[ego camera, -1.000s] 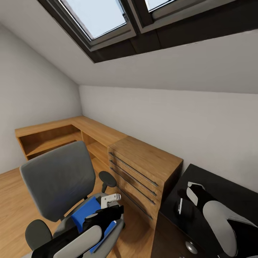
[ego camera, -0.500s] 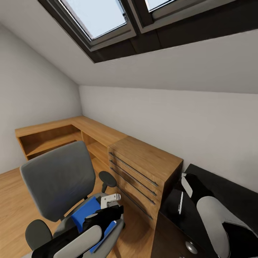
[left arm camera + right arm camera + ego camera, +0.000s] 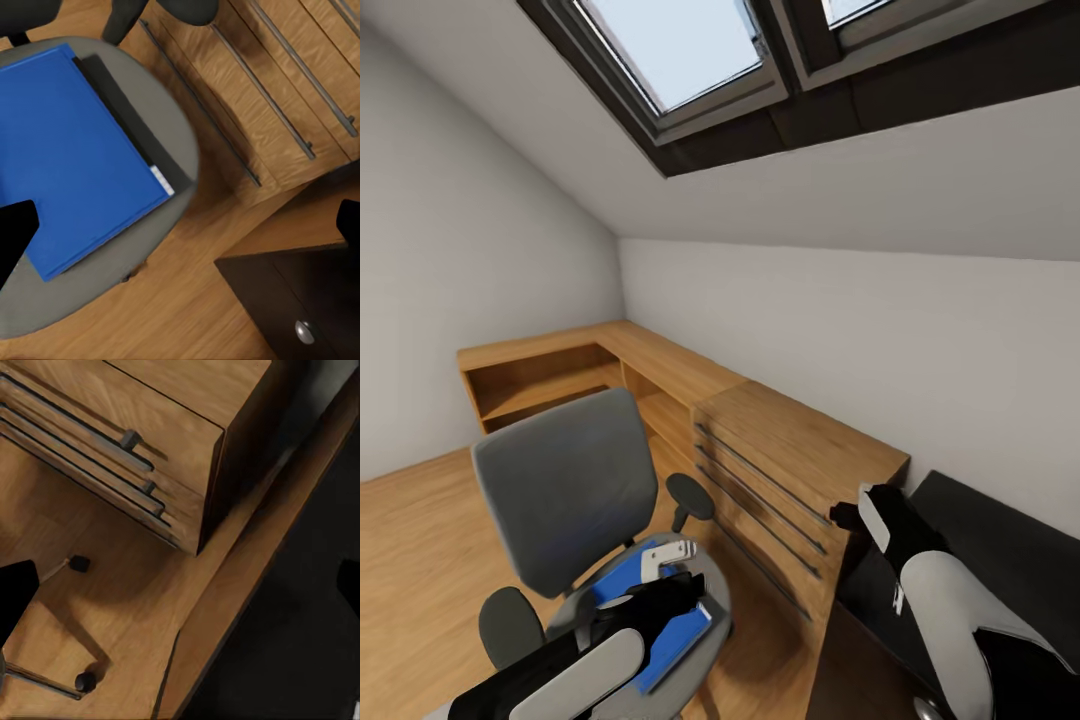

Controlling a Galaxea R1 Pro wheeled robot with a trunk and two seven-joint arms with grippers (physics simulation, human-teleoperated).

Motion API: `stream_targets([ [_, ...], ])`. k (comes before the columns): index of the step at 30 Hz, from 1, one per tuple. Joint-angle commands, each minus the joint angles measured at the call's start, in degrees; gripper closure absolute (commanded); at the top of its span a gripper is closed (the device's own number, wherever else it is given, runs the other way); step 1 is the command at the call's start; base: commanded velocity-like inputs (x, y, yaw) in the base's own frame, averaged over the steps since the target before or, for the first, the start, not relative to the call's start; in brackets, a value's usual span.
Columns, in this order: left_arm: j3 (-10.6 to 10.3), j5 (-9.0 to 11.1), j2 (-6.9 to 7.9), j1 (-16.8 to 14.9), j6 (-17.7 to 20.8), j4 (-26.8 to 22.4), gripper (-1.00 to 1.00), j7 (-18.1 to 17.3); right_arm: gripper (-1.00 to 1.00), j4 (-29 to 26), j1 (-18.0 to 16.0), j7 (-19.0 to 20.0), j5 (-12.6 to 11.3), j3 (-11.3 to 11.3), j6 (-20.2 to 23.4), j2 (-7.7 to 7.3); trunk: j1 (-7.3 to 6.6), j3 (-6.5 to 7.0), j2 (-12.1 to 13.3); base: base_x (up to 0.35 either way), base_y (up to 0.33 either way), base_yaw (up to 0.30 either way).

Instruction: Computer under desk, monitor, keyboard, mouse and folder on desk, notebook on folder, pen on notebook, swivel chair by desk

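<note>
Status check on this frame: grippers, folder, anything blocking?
Left gripper open, above folder. Folder flat on swivel chair seat. Right gripper empty over desk edge. No obstruction seen.

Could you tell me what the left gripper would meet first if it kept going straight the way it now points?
Most likely the blue folder on the swivel chair seat; depth is unclear.

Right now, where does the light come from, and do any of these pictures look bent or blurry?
Head view: daylight enters through the skylights; walls lean outward, a wide-lens stretch. Left wrist view: the blue folder on the swivel chair is sharp and evenly lit. Right wrist view: the chair's base casts soft shadows on the wooden floor.
</note>
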Motion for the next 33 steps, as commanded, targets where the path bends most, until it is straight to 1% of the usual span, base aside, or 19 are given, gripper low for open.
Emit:
stream_targets([
  [1, -0.1, 0.0, 0.01, -0.1, 0.4, 0.0, -1.0, 0.3, -1.0, -0.1, 0.0, -0.3, -0.4, -0.1, 0.2, 0.02, 0.0, -0.07, 0.0, 0.0, 0.0, 0.274],
  [20, -0.2, 0.0, 0.01, -0.1, 0.4, 0.0, -1.0, 0.3, -1.0, 0.0, 0.3, -0.3, -0.3, 0.0, 0.0, 0.27, 0.0, -0.07, 0.0, 0.0, 0.0, 0.276],
  [33, -0.1, 0.0, 0.05, -0.1, 0.4, 0.0, -1.0, 0.3, -1.0, -0.1, 0.5, -0.4, 0.0, 0.0, -0.3, 0.86, 0.0, -0.07, 0.0, 0.0, 0.0, 0.276],
])
